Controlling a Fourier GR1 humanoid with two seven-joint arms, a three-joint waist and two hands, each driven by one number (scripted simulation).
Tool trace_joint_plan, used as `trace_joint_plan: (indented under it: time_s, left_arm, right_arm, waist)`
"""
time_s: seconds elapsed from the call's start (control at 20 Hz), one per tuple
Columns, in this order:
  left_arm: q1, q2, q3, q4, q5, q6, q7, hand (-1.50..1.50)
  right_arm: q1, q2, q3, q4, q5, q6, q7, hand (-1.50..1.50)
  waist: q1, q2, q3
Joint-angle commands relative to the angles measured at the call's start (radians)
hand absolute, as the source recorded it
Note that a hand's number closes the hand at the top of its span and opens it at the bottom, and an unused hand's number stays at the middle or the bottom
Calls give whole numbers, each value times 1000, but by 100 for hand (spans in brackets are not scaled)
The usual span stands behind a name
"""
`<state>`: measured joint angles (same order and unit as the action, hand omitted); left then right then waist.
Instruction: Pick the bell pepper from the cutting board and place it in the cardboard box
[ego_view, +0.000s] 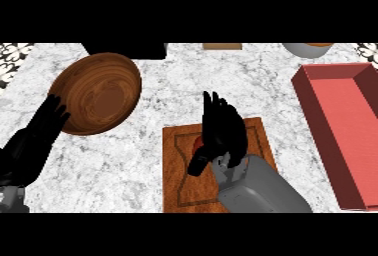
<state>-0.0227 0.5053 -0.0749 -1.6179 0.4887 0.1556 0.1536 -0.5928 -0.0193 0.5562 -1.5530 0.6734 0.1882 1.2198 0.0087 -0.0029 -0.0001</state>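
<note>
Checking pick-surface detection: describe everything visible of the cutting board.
The cutting board is a brown, wood-looking rectangle with a darker groove running inside its edge. It lies flat on the marble counter, low in the middle of the view. The right hand and forearm cover much of it; a small red patch, likely the bell pepper, shows at the hand's edge.

light: bright, even | counter: evenly lit | box: inner wall darker | right hand: flat black
</note>
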Motion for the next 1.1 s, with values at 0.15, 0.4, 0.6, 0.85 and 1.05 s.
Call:
trace_joint_plan:
  time_s: [0.15,0.4,0.6,0.85,1.05]
  left_arm:
    - [1,-39,-11,-7,-26,20,0,0]
    - [-12,-8,32,41,-24,-27,-21,0]
    - [-49,-37,17,52,-25,-14,9,0]
    - [7,-15,45,32,-20,-56,-12,0]
    - [-9,-42,16,-12,-58,4,33,0]
  right_arm:
    - [-39,18,36,42,-14,44,255,-150]
    - [-79,18,23,137,-47,5,231,-150]
    - [-77,18,6,192,-36,6,204,-150]
    - [-72,18,20,213,-43,-11,217,-150]
    - [-91,18,2,261,-60,3,194,-150]
  waist:
    - [-5,-2,-1]
    - [2,2,-1]
    - [-5,3,-1]
    - [2,1,-1]
    - [3,1,0]
